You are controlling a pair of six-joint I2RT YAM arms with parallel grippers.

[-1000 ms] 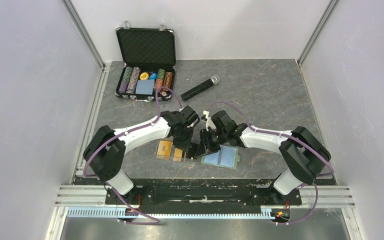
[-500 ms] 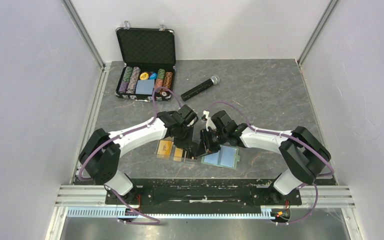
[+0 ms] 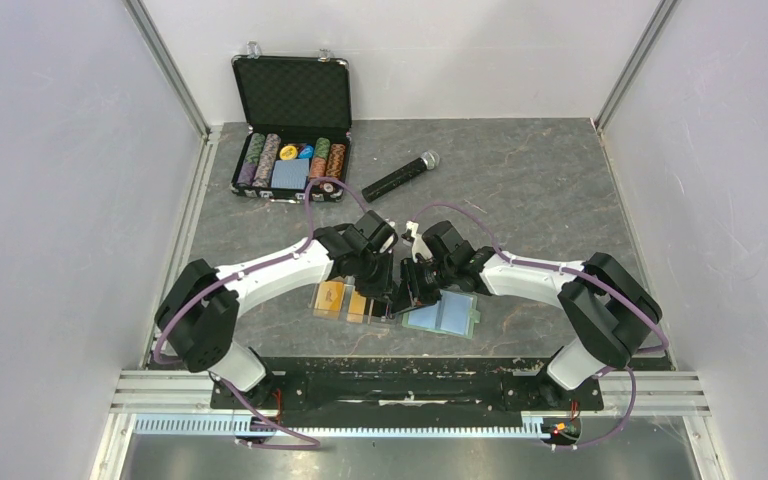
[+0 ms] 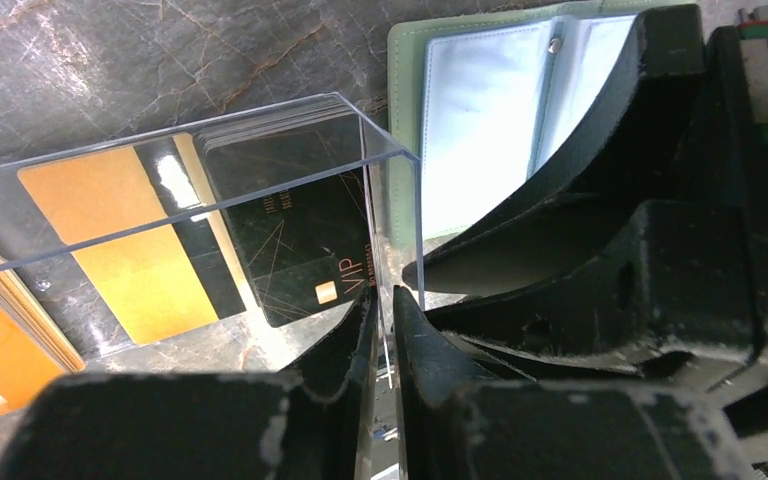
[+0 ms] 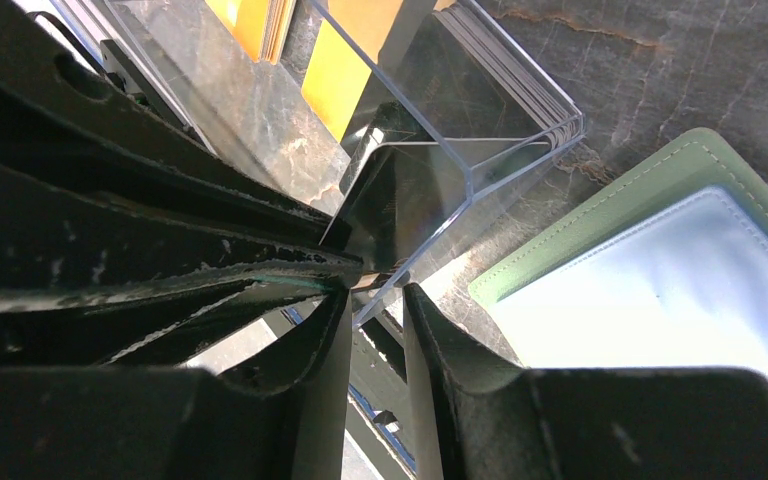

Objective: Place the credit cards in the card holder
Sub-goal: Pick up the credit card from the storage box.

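Two narrow claws, left gripper (image 4: 385,300) and right gripper (image 5: 375,295), are at the clear tray (image 4: 260,110) beside card holder (image 4: 475,120); thin, stiff, likely slick credit cards (image 4: 300,240) need edge-pinching.

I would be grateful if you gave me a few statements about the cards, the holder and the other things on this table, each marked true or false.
1. The card holder lies open with its light blue inside facing up. True.
2. The black card sits inside the card holder. False: it lies in the clear tray, beside the holder.
3. The microphone lies inside the poker chip case. False: it lies on the table, to the right of the case.
4. The left end effector and the right end effector are both at the clear tray's wall. True.
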